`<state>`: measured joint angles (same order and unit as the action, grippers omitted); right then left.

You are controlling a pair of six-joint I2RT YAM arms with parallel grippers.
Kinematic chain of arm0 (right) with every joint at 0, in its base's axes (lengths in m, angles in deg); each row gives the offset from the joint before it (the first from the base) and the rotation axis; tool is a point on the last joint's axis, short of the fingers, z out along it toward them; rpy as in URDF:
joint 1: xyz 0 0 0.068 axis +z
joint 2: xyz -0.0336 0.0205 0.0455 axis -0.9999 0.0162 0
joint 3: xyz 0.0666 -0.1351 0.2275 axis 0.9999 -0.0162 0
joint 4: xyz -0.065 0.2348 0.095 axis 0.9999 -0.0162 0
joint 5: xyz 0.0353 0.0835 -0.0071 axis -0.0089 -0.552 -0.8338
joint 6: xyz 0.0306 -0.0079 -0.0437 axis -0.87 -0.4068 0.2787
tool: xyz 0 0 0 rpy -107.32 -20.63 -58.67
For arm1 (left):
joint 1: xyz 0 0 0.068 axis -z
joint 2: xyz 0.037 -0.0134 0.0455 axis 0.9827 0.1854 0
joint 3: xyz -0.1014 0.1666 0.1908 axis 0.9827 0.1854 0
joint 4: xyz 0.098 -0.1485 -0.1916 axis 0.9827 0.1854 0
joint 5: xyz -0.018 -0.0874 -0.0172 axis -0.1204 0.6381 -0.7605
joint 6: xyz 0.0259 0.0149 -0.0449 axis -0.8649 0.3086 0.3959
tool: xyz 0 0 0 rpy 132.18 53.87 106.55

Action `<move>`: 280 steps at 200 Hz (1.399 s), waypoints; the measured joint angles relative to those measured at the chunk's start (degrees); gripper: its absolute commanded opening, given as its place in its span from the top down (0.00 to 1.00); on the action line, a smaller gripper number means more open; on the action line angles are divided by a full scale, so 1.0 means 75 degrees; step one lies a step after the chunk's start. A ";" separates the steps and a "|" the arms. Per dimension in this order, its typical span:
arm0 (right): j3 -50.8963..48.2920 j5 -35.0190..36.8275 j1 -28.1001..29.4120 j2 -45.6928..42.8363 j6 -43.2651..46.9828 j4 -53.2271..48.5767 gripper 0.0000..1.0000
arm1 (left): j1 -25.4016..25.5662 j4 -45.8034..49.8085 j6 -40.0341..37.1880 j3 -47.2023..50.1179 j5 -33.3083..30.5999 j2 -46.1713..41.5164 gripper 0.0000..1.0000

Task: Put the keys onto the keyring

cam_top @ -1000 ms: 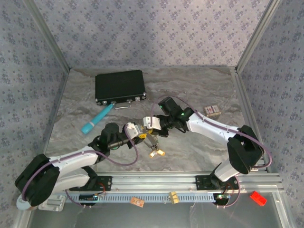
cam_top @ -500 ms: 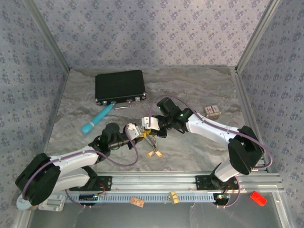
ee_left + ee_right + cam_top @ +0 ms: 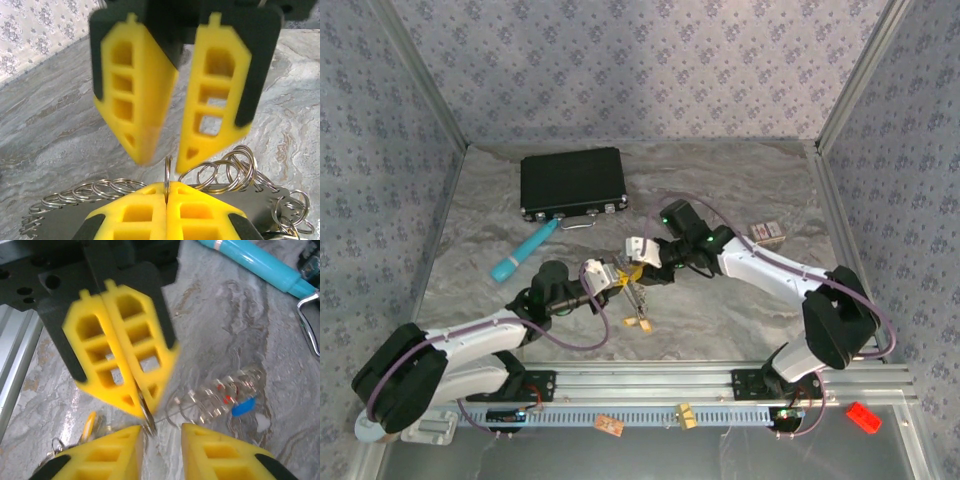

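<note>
- Pinching the keyring (image 3: 168,169) edge-on, the left gripper (image 3: 166,189) is sitting fully closed at the bottom centre of the left wrist frame, with the thin wire loop standing up out of its yellow pads.
- Facing it from the top of that frame, the right gripper (image 3: 161,156) is holding its jaws well apart and gripping nothing. The loop's upper edge is sitting just below the gap between its tips.
- In the overhead frame the two tools are meeting nose to nose near the middle of the table (image 3: 740,195). A yellow-headed key (image 3: 640,322) is lying or dangling just below them in the frame; I cannot tell which.
- The keys (image 3: 235,399) are showing at centre right of the right wrist frame as a blurred cluster of small rings with blue, red and white heads, near the pinched loop. Whether they are resting on the marble or hanging over it is not readable.
- The loop is looking light, springy and slick. Bare wire is likely to be twisting or sliding between soft pads, so I am judging a firm hold across the wire, well away from its opening, to be the safest.
- The keys are looking tiny and nearly weightless, so they are probably going to skate on the stone. The plastic head is offering the widest face to take, leaving the small ring free for threading.
</note>
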<state>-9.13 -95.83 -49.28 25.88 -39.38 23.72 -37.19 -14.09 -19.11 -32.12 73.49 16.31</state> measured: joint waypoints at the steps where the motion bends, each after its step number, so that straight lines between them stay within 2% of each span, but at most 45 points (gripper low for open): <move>1: -0.0012 -0.0017 -0.0017 -0.0012 -0.0006 0.0006 0.69 | 0.0000 0.0000 0.0000 0.0006 0.0009 -0.0006 1.00; 31: -0.0318 -0.0367 -0.0437 -0.0318 -0.0050 0.0085 0.69 | 0.0000 -0.0017 -0.0003 0.0079 0.0087 -0.0047 1.00; 127: -0.0347 -0.0195 0.0152 -0.0277 0.0152 0.0318 0.73 | 0.0000 -0.0032 -0.0152 0.0079 0.0230 -0.0181 1.00; 165: -0.0341 -0.0152 0.0166 -0.0152 0.0245 0.0376 0.83 | 0.0000 -0.0032 -0.0152 0.0079 0.0306 -0.0181 1.00; 196: -0.0338 -0.0154 0.0216 -0.0085 0.0321 0.0338 1.00 | 0.0000 -0.0003 -0.0152 0.0079 0.0303 -0.0184 1.00; 212: -0.0326 -0.0154 0.0216 -0.0076 0.0350 0.0286 1.00 | 0.0000 0.0023 -0.0149 0.0079 0.0303 -0.0184 1.00; 225: -0.0294 -0.0152 0.0230 -0.0070 0.0393 0.0265 1.00 | 0.0000 0.0023 -0.0149 0.0079 0.0294 -0.0184 0.93; 250: -0.0265 -0.0152 0.0277 -0.0061 0.0414 0.0224 1.00 | 0.0000 0.0026 -0.0131 0.0079 0.0280 -0.0184 0.86; 271: -0.0239 -0.0131 0.0364 -0.0047 0.0417 0.0216 1.00 | 0.0000 0.0015 -0.0119 0.0079 0.0280 -0.0184 0.86; 280: -0.0239 -0.0114 0.0367 -0.0041 0.0423 0.0204 1.00 | 0.0000 0.0015 -0.0119 0.0079 0.0280 -0.0184 0.89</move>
<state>-10.92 -96.68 -46.53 25.57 -36.21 25.25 -37.19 -13.98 -20.00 -31.53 75.59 14.94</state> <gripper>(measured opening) 0.052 0.140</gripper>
